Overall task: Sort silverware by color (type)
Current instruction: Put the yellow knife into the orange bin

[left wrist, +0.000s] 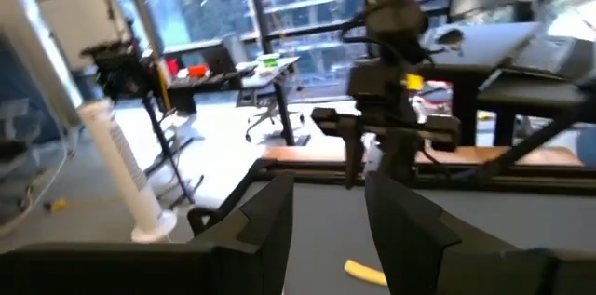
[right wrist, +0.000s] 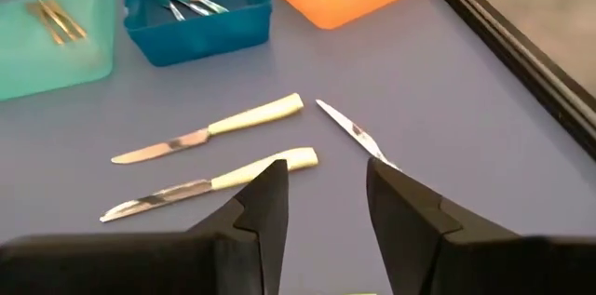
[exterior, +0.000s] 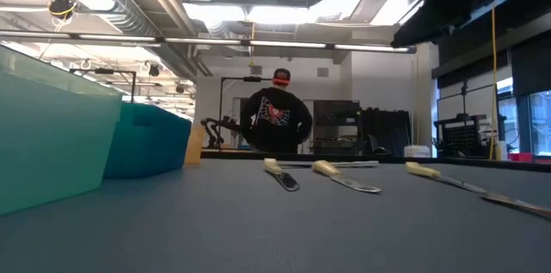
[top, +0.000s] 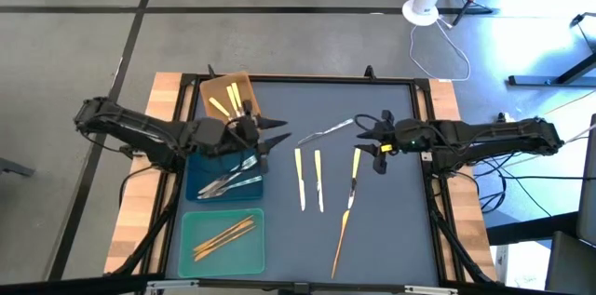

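From above, the left tool (top: 279, 137) hangs over the blue tray (top: 200, 183), spread and empty, between the brown tray (top: 216, 88) and the loose pieces. The right tool (top: 365, 137) hovers, also spread and empty, just beside the all-silver piece (top: 331, 129) on the bench (top: 391, 230). Two yellow-handled knives (top: 309, 179) lie side by side at the middle, a third knife (top: 355, 176) near them, and an orange-gold piece (top: 341, 244) below it. The teal tray (top: 219, 262) holds gold pieces.

At bench height, three yellow handles (exterior: 325, 170) point away from the camera; a person (exterior: 275, 118) stands far behind.

The left wrist view shows its fingers (left wrist: 410, 230) apart, nothing between.

The right wrist view shows its fingers (right wrist: 265, 211) apart above a knife handle, the silver piece's (right wrist: 352, 130) tip just beside. I judge the next grasp belongs to the left arm. It should descend straight, take one piece only at its middle, and keep the fingers across the handle, so the neighbour is not pushed.
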`<state>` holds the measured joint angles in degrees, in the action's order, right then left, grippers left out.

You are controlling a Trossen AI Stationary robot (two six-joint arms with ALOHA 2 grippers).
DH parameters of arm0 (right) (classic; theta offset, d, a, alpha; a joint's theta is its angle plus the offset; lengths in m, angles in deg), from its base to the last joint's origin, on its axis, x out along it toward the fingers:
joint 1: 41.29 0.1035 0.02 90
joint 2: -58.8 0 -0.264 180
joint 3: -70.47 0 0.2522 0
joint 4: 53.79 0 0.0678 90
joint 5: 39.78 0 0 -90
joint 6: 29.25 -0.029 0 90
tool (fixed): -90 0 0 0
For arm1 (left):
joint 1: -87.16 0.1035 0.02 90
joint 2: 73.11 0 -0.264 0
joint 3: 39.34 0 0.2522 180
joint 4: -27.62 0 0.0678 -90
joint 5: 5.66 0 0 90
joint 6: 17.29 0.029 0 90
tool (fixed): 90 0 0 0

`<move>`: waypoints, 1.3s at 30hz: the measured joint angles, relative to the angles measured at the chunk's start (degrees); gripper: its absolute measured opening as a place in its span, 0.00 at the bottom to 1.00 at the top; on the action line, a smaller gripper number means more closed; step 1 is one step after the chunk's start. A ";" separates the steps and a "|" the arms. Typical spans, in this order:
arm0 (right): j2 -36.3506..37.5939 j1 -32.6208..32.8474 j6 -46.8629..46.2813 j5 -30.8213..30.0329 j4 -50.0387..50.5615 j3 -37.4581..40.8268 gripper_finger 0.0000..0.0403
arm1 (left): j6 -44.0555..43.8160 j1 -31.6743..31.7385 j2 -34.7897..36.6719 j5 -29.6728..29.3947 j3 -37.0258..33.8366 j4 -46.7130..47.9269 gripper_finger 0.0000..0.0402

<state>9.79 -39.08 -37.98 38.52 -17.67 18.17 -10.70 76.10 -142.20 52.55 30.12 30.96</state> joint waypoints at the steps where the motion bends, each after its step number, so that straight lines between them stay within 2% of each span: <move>1: 0.00 0.00 -0.44 -0.33 0.03 0.35 0.33 | -1.30 0.73 -0.54 -0.01 0.27 0.11 0.32; 9: -0.36 0.00 -1.60 -0.84 -0.20 1.80 0.33 | -10.71 5.55 -4.88 -0.07 4.25 0.35 0.32; 19: -0.36 0.00 -1.61 -0.86 -0.24 2.03 0.33 | -10.98 8.04 -11.28 0.05 11.25 0.87 0.32; 25: -0.36 0.00 -1.61 -0.82 -0.22 2.03 0.33 | -12.46 8.49 -12.58 4.92 14.28 0.98 0.32; 39: -0.38 0.00 -1.61 -0.79 -0.24 2.01 0.33 | -15.80 8.59 -18.15 4.52 23.74 7.17 0.32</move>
<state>9.41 -39.08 -39.59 37.73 -17.92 20.18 -26.50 84.69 -160.34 57.07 53.86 38.13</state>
